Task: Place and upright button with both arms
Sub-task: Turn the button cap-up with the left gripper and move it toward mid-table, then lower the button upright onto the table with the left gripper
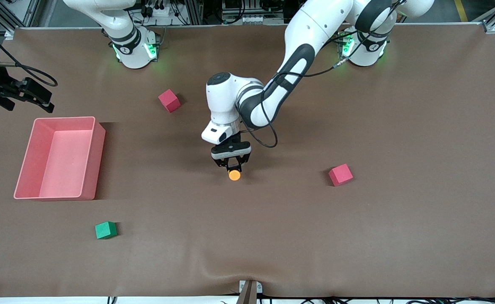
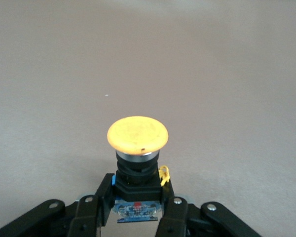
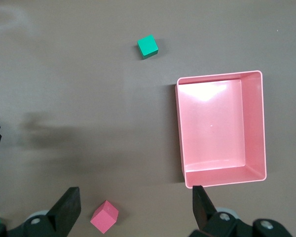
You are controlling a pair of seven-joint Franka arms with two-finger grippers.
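Note:
The button, with a round orange cap on a short black body, is held in my left gripper low over the middle of the table. In the left wrist view the fingers are shut on the button's black body, and the orange cap points away from the gripper, out over the brown table. The button does not touch the table. My right gripper waits open and empty, high over the right arm's end of the table; its own view shows its fingers wide apart.
A pink bin stands at the right arm's end and also shows in the right wrist view. One red cube lies near the right arm's base, another beside the button toward the left arm's end. A green cube lies nearer the camera.

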